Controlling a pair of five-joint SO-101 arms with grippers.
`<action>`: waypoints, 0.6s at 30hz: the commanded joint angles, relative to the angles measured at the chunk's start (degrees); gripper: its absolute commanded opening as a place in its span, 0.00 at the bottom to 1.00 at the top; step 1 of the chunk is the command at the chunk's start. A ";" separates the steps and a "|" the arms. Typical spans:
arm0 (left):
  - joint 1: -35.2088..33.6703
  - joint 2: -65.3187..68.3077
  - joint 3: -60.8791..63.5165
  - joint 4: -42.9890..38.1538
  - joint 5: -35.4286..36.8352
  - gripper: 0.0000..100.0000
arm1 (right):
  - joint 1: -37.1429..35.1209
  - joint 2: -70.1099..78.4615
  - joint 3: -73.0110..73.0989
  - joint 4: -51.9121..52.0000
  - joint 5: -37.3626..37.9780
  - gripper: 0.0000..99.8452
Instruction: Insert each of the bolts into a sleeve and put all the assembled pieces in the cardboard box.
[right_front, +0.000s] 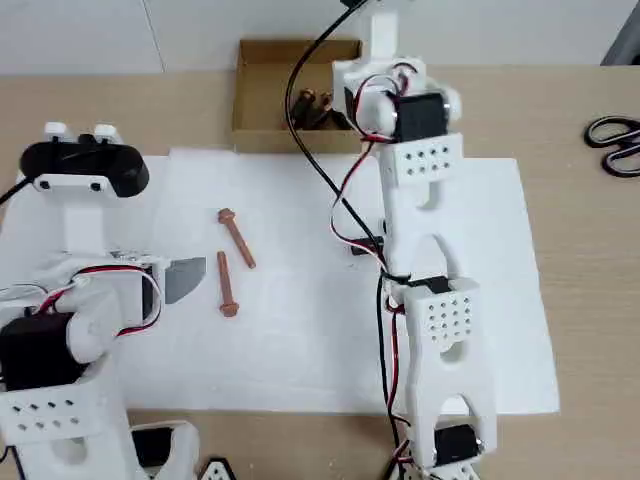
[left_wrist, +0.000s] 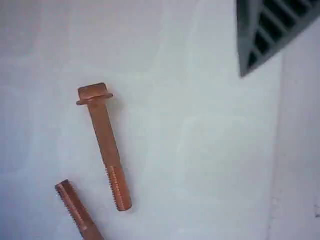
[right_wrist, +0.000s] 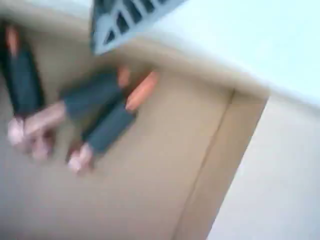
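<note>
Two copper bolts lie side by side on the white sheet, one slanted and one nearly straight. My left gripper hovers just left of them; its wrist view looks down on the full bolt and the threaded end of the other bolt. My right gripper is open over the cardboard box, nothing in it. Three dark sleeves with bolts lie in the box; the right wrist view shows the three assembled pieces on the box floor.
Scissors lie on the wooden table at the far right. A black device on a white stand sits at the left edge of the sheet. A black cable runs from the box across the sheet beside the right arm.
</note>
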 joint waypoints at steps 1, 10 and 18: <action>-0.18 -0.88 -2.07 0.00 -0.35 0.34 | 0.66 -5.23 -5.98 8.22 0.44 0.19; -0.26 -0.88 -2.07 0.18 -4.31 0.34 | 6.11 -11.30 -5.63 8.84 -2.46 0.19; -0.18 -0.88 -2.07 -0.09 -4.40 0.34 | 6.90 -21.23 1.32 9.45 -2.90 0.19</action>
